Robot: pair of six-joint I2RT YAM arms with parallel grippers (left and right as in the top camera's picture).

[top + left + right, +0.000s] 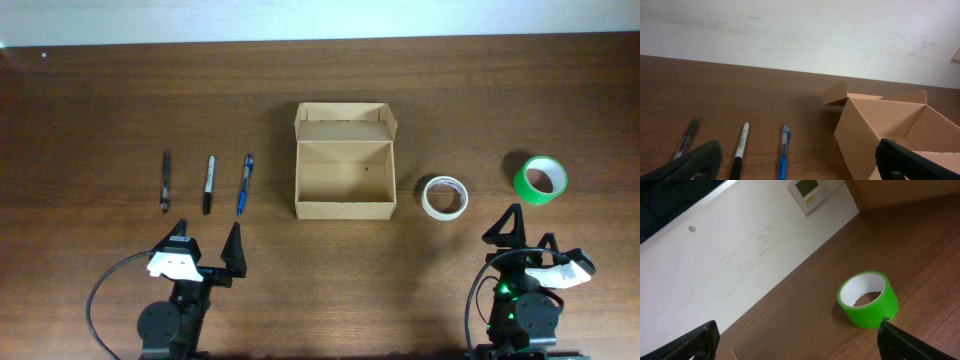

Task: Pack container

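The container (343, 208), a tan cardboard box with its flap lid open, stands at the table's middle and looks empty; it also shows in the left wrist view (875, 127). Left of it lie a dark pen (166, 180), a black marker (209, 183) and a blue pen (244, 183). To its right are a white tape roll (445, 197) and a green tape roll (540, 179), the green one also in the right wrist view (868, 299). My left gripper (208, 248) is open and empty near the front edge. My right gripper (532, 237) is open and empty, in front of the green roll.
A pale wall runs behind the table's far edge (790, 35), with a small wall panel (810, 192). Bare wood lies between the pens and my left gripper, and between the tape rolls and my right gripper.
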